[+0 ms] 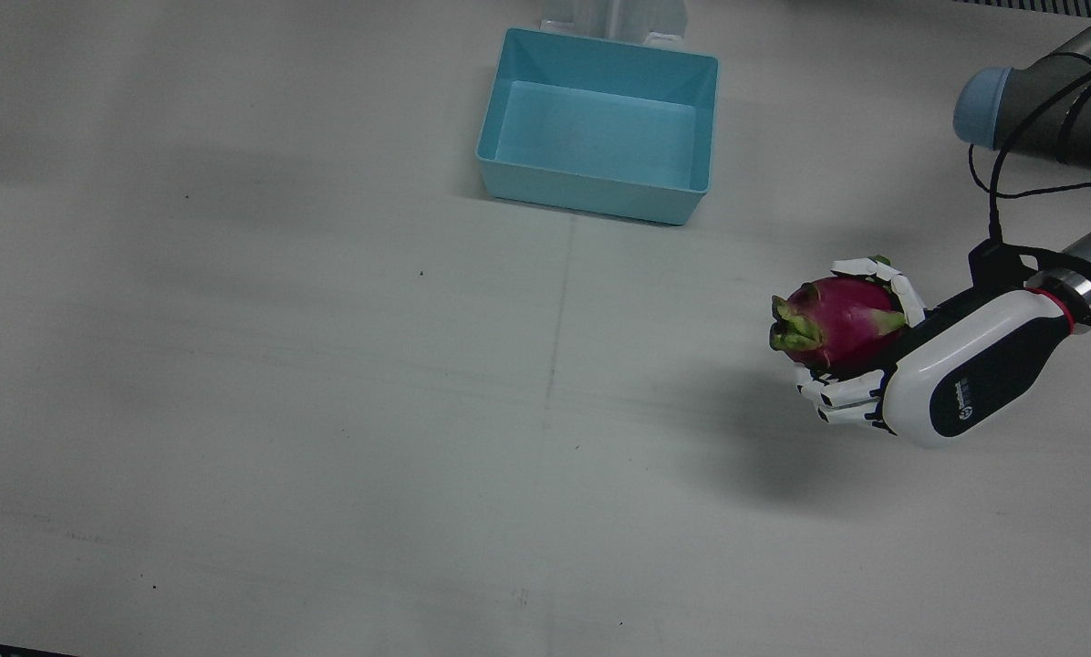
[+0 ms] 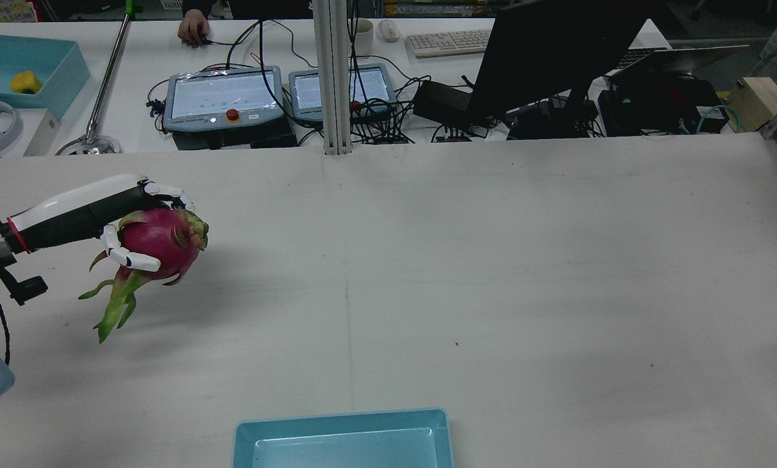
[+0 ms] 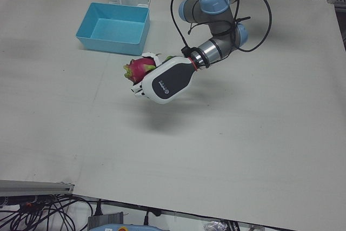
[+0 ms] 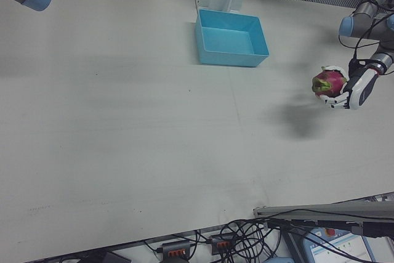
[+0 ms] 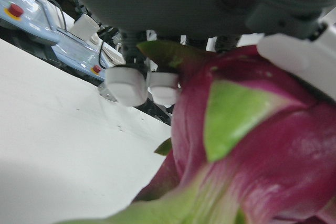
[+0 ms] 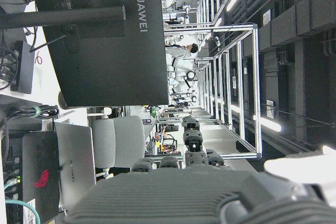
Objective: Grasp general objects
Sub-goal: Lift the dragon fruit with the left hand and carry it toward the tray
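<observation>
Above the white table (image 1: 327, 411), on my left side, my left hand (image 1: 951, 370) holds a dragon fruit (image 1: 837, 321) clear of the surface, its shadow lying on the tabletop below. My fingers (image 1: 842, 394) wrap around the magenta body from both sides, closed firmly on it; in the rear view the fruit (image 2: 158, 244) hangs from my left hand (image 2: 83, 214) with its long green leaf tips pointing down toward the table. From my left hand's own camera the fruit (image 5: 252, 150) fills most of the picture, red skin and green scales pressed close, with white fingertips (image 5: 126, 85) curled over its top.

A light blue bin (image 1: 600, 123) sits on the table near the pedestals, well apart from the fruit, and it is empty. The left-front view shows the same bin (image 3: 114, 27) just beyond my hand (image 3: 165, 82), with the fruit (image 3: 141, 68) raised between them and my arm bent back over the table.

My right hand shows its grey palm and outstretched fingers at the bottom of its own camera's picture, which looks out at a monitor (image 6: 105, 35) and a chair (image 6: 118, 142); that hand is open. Beyond the table's far edge, a person's hand (image 2: 193, 29) rests on a desk near two control tablets (image 2: 226, 97).
</observation>
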Robot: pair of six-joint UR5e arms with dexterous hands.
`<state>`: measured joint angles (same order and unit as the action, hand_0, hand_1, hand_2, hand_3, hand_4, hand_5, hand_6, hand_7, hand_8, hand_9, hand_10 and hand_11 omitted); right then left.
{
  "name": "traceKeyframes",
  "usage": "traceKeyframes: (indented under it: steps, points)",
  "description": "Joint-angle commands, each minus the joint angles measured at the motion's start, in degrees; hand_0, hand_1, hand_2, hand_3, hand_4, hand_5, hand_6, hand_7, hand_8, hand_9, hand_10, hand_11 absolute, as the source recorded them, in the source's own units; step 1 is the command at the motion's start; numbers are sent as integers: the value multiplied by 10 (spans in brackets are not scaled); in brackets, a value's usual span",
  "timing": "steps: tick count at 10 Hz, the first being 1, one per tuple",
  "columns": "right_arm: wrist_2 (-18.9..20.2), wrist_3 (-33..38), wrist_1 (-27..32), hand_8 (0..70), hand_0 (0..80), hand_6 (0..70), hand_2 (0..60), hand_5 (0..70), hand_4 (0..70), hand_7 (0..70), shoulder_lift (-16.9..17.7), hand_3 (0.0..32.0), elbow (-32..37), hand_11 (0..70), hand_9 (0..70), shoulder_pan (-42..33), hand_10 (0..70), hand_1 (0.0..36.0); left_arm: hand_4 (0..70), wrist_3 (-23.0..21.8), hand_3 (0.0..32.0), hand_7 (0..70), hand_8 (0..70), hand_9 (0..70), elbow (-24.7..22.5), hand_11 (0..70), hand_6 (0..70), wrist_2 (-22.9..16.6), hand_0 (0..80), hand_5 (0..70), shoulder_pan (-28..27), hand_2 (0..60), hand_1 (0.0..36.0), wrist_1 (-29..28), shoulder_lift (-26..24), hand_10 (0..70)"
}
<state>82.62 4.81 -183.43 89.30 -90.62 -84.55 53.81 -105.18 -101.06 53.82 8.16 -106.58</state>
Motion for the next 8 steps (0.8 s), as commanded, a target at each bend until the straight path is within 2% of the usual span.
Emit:
traceKeyframes:
  steps: [1, 2, 4, 6, 7, 8]
  points:
    - [0, -1, 0, 0, 0, 0, 0, 0, 0, 0, 0, 0, 0, 0, 0, 0, 0, 0, 700, -84, 0, 700, 700, 700, -69, 700, 700, -56, 462, 700, -5, 600, 65, 26, -37, 700]
    - [0, 0, 0, 0, 0, 0, 0, 0, 0, 0, 0, 0, 0, 0, 0, 0, 0, 0, 700, -87, 0, 700, 700, 700, -97, 700, 700, -61, 468, 700, -15, 600, 79, 64, -52, 700]
    - [0, 0, 0, 0, 0, 0, 0, 0, 0, 0, 0, 0, 0, 0, 0, 0, 0, 0, 700, -89, 0, 700, 700, 700, -132, 700, 700, -55, 482, 700, -77, 600, 97, 126, -96, 700]
    - [0, 0, 0, 0, 0, 0, 0, 0, 0, 0, 0, 0, 0, 0, 0, 0, 0, 0, 700, -85, 0, 700, 700, 700, -134, 700, 700, -44, 491, 700, -145, 600, 108, 168, -141, 700]
    - [0, 0, 0, 0, 0, 0, 0, 0, 0, 0, 0, 0, 0, 0, 0, 0, 0, 0, 700, -84, 0, 700, 700, 700, -132, 700, 700, -14, 497, 700, -176, 600, 112, 178, -155, 700]
    - [0, 0, 0, 0, 0, 0, 0, 0, 0, 0, 0, 0, -1, 0, 0, 0, 0, 0, 700, -84, 0, 700, 700, 700, -125, 700, 700, -1, 498, 700, -199, 600, 112, 180, -164, 700]
